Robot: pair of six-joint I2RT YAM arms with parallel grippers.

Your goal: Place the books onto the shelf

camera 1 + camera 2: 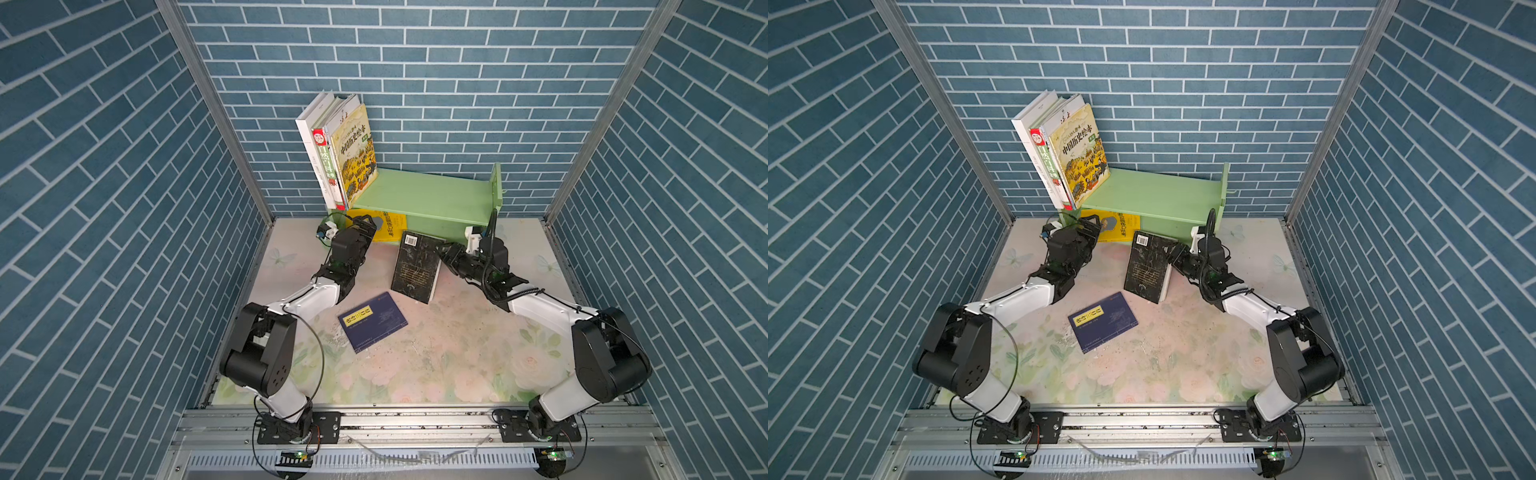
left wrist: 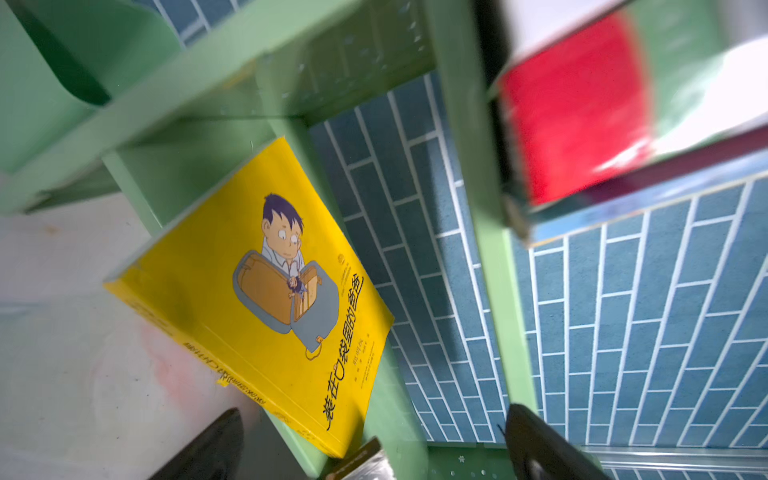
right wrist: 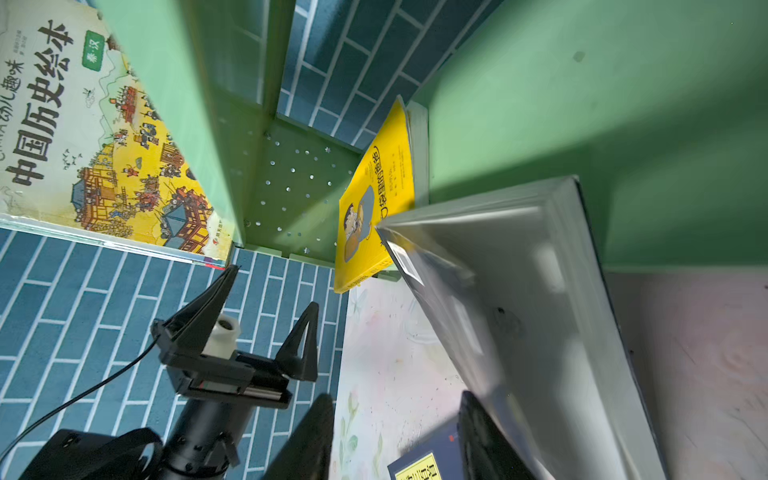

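The light green shelf (image 1: 419, 195) (image 1: 1150, 191) stands at the back wall. Several books (image 1: 345, 149) (image 1: 1067, 149) stand upright at the left end of its top tier, the pale yellow one (image 3: 83, 124) innermost. A bright yellow cartoon-man book (image 1: 390, 226) (image 2: 257, 291) (image 3: 374, 199) leans in the lower tier. My left gripper (image 1: 362, 222) (image 2: 374, 453) (image 3: 272, 286) is open just in front of it. The black book (image 1: 415, 266) (image 3: 519, 311) is tilted, its right edge raised against my right gripper (image 1: 442, 251) (image 3: 395, 436), which is open with only table between its fingers. The navy book (image 1: 372, 321) (image 3: 419, 467) lies flat.
Blue brick-pattern walls close in the back and both sides. The floral table top (image 1: 436, 357) runs forward to a metal rail (image 1: 415, 419) where both arm bases are mounted. The right half of the shelf's top tier holds nothing.
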